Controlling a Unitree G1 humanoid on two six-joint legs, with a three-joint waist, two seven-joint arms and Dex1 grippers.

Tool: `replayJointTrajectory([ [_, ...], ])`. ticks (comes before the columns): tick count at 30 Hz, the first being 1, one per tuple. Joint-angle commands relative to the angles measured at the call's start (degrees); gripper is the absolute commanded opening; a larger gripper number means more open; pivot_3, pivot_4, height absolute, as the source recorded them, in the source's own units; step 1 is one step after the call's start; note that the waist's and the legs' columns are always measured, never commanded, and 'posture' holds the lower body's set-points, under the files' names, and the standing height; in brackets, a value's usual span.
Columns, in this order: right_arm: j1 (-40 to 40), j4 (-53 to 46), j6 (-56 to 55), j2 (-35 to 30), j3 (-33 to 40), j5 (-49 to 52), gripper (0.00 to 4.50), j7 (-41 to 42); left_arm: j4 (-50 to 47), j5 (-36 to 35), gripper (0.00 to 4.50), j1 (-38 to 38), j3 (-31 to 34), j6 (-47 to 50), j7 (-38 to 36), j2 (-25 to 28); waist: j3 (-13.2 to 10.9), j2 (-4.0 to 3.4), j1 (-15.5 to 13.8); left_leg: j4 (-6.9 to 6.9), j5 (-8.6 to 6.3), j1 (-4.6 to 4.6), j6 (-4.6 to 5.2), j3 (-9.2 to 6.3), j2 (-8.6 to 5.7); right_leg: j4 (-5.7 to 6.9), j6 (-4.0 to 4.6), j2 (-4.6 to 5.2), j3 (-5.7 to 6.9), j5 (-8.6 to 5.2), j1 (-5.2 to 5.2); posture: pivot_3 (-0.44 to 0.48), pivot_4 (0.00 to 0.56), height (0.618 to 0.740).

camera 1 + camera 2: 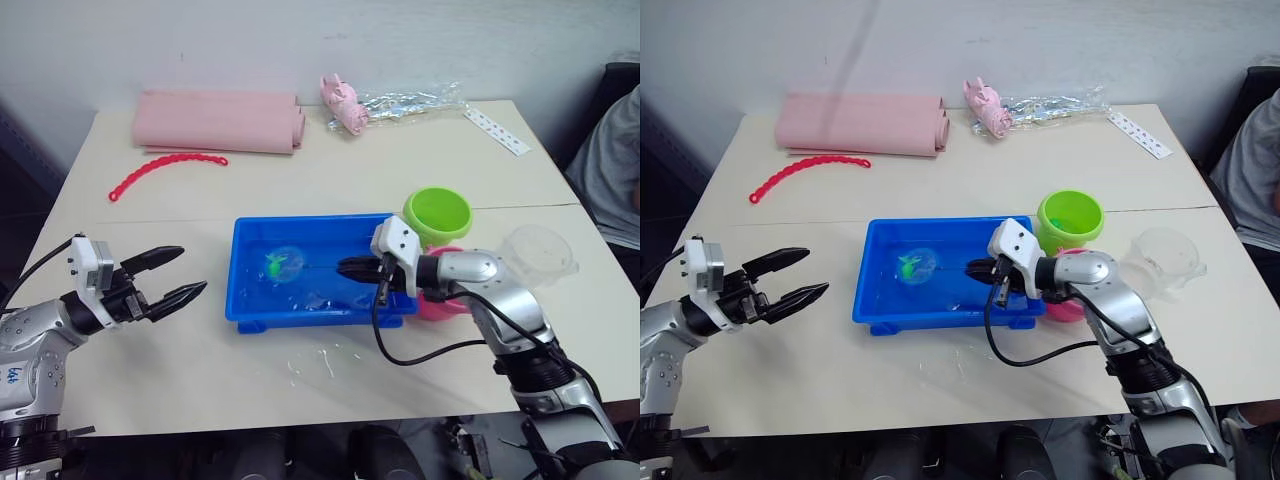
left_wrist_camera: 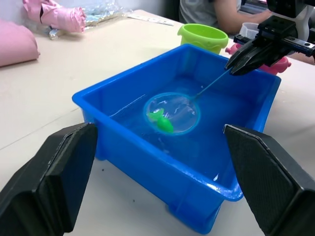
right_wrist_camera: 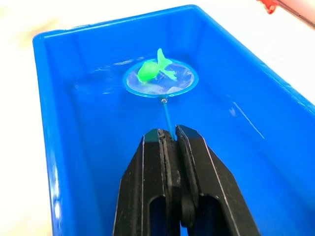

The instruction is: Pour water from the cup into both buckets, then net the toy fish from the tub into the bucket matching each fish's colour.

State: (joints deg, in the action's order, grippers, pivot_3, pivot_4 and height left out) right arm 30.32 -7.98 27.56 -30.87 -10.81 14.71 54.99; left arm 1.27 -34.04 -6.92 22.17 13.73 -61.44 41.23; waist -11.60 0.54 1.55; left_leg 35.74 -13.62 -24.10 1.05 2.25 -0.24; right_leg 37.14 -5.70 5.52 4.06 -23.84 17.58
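A cream table [image 1: 200, 340] is set against a pale wall. At its centre, a green toy fish [image 3: 153, 69] is cradled in a small round net [image 2: 172, 114] inside the blue tub [image 1: 250, 305]. The net's thin handle is pinched by the closed right gripper [image 3: 168, 135]. At the tub's two o'clock stands the lime green bucket [image 1: 437, 213], with the pink bucket [image 1: 440, 303] at three o'clock. The left gripper [image 1: 168, 277], spread and empty, is held at nine o'clock. If the net is tilted or lifted hastily, the fish could be tipped back out.

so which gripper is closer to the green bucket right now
The right. The right gripper is over the tub's end just beside the green bucket, holding the net. The left gripper hovers open, off the tub's left end.
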Motion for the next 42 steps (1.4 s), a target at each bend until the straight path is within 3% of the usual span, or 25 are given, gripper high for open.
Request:
replayJointTrajectory([
  [1, -2.2, -4.6, -1.0, -2.9, 4.7, 2.4, 0.0, 0.8, -0.5, 0.1, 4.47, -1.8, -1.2, -1.0, -0.5, -0.5, 0.0, 0.01, 0.0, 0.01, 0.0, 0.0, 0.0, 0.0, 0.0, -0.01, 0.0, 0.0, 0.0, 0.0, -0.01, 0.0, 0.15, 0.74],
  [22, -21.5, -20.1, -0.9, -12.3, 27.6, 11.8, 0.0, -2.5, 6.1, 3.5, 4.47, -14.9, -12.8, -4.0, -3.1, -7.8, 0.0, 0.01, -0.2, 0.16, 0.03, -0.03, 0.06, 0.0, -0.02, -0.04, 0.0, -0.02, 0.04, 0.0, -0.09, 0.0, 0.15, 0.74],
  [25, -21.9, -21.1, 1.7, -15.5, 34.5, 14.7, 0.0, -1.6, 7.4, 3.3, 4.47, -16.9, -14.1, -4.4, -3.5, -10.0, 0.0, 0.01, -0.4, 0.17, 0.03, -0.03, 0.06, 0.0, -0.03, -0.04, 0.0, -0.01, 0.04, 0.0, -0.1, 0.0, 0.15, 0.74],
  [33, -23.6, -13.3, -3.4, -22.5, 41.6, 9.6, 0.0, 0.1, 8.7, 3.6, 4.47, -19.3, -15.4, -5.3, -3.8, -12.7, 0.0, 0.01, -1.7, 0.32, 0.07, -0.03, 0.14, 0.0, -0.05, -0.13, -0.01, 0.0, 0.03, 0.0, -0.15, 0.0, 0.15, 0.74],
  [42, -24.2, -1.4, -25.2, -28.0, 37.9, -7.5, 0.0, -4.1, 4.3, 1.8, 4.47, -19.5, -16.3, -3.3, -3.0, -15.0, 0.0, 0.0, -1.5, 0.33, 0.1, -0.04, 0.19, 0.04, -0.07, -0.12, -0.02, -0.01, 0.06, 0.01, -0.15, 0.0, 0.15, 0.74],
])
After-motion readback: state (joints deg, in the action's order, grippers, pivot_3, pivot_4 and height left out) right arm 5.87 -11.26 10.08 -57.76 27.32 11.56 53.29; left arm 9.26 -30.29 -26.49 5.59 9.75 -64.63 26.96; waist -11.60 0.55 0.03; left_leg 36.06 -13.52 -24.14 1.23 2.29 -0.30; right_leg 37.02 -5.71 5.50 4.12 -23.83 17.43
